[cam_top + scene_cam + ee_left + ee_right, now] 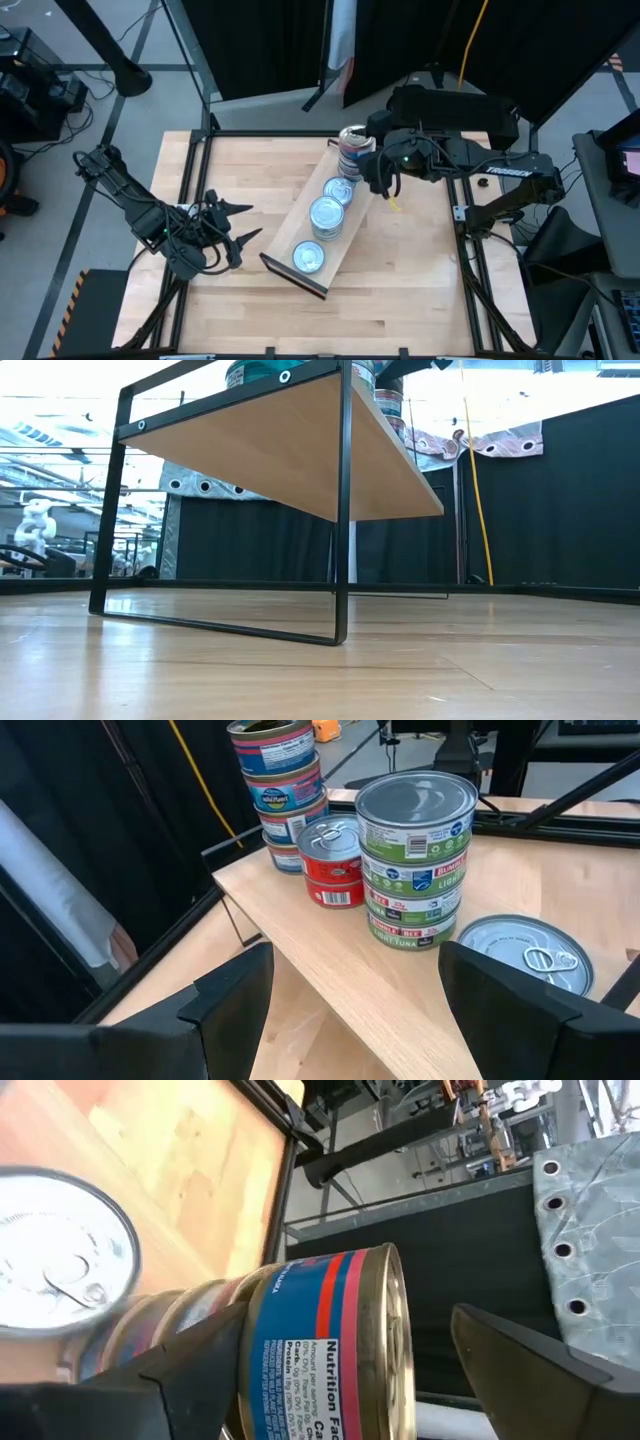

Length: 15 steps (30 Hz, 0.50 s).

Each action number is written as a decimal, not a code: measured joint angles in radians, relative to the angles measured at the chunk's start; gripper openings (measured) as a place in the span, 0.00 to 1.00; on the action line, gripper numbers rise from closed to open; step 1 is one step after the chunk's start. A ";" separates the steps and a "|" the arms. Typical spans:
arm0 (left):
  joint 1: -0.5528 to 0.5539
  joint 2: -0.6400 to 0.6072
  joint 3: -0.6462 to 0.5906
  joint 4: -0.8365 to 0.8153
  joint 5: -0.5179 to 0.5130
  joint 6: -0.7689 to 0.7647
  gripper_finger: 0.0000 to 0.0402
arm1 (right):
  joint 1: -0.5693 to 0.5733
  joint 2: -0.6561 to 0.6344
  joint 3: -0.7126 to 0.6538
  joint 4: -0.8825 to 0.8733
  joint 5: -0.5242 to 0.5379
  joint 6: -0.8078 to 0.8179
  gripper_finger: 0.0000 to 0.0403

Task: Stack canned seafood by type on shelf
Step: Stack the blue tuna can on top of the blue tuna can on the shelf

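The shelf (318,232) is a light-wood board on a black frame and lies slantwise on the table. A single tin (308,258) stands at its near end. Behind it are a stack of silver-topped tins (327,215), two red tins (340,190) and a tall blue-labelled stack (353,145) at the far end. My right gripper (375,172) is open at the far stack, and its fingers stand on either side of the top blue-and-red tin (330,1340). My left gripper (235,225) is open over the table's left side, apart from the shelf. My right gripper (350,1320) has one finger (190,1370) close against the side wall of the top tin of the far stack, and the other finger (530,1370) stands well clear. I cannot tell whether the near finger touches the tin. The tin rests on the stack.
The left wrist view shows the blue stack (280,780), the red tins (330,860), the green-labelled stack (415,850) and the single tin (525,955) in a row on the shelf. Bare tabletop (400,280) lies to the right and near side. Black frame rails edge the table.
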 joint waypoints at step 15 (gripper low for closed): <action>0.000 0.000 0.000 0.000 0.030 0.000 0.70 | -0.056 0.000 0.000 -0.003 -0.122 0.159 0.85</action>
